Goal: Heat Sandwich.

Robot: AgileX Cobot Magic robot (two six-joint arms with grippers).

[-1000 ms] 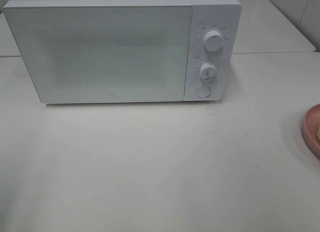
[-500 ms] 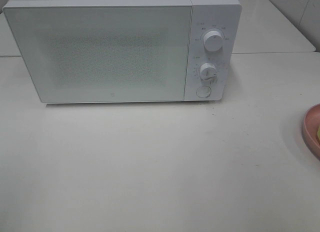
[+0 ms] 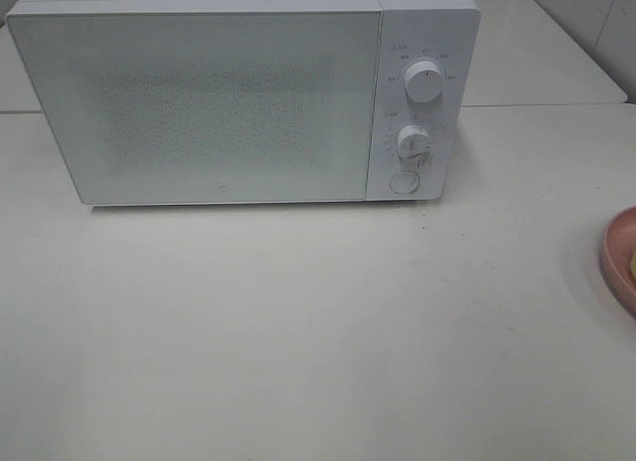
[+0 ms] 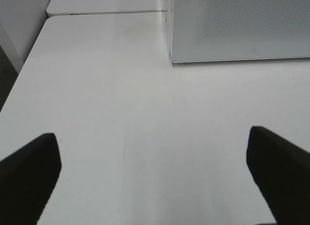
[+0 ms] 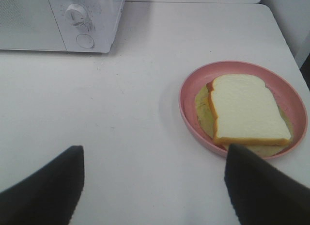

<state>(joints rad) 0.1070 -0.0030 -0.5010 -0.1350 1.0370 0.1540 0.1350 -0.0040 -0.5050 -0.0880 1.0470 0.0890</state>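
The sandwich [image 5: 246, 111], pale bread over a yellow-green filling, lies on a round pink plate [image 5: 189, 89]. From the high camera only the plate's rim [image 3: 614, 252] shows, at the table's right edge. The white microwave [image 3: 199, 98] stands at the back with its door shut; its corner [image 4: 232, 26] also shows in the left wrist view and its knobs [image 5: 77, 14] in the right wrist view. My right gripper [image 5: 152, 186] is open above bare table, short of the plate. Over bare table in front of the microwave, my left gripper [image 4: 152, 174] is open wide. Neither holds anything.
The microwave's two knobs [image 3: 424, 83] and round button [image 3: 403, 182] are on its right panel. A second table [image 3: 542, 54] adjoins behind on the right. The table's left edge [image 4: 29, 65] drops off beside the left gripper.
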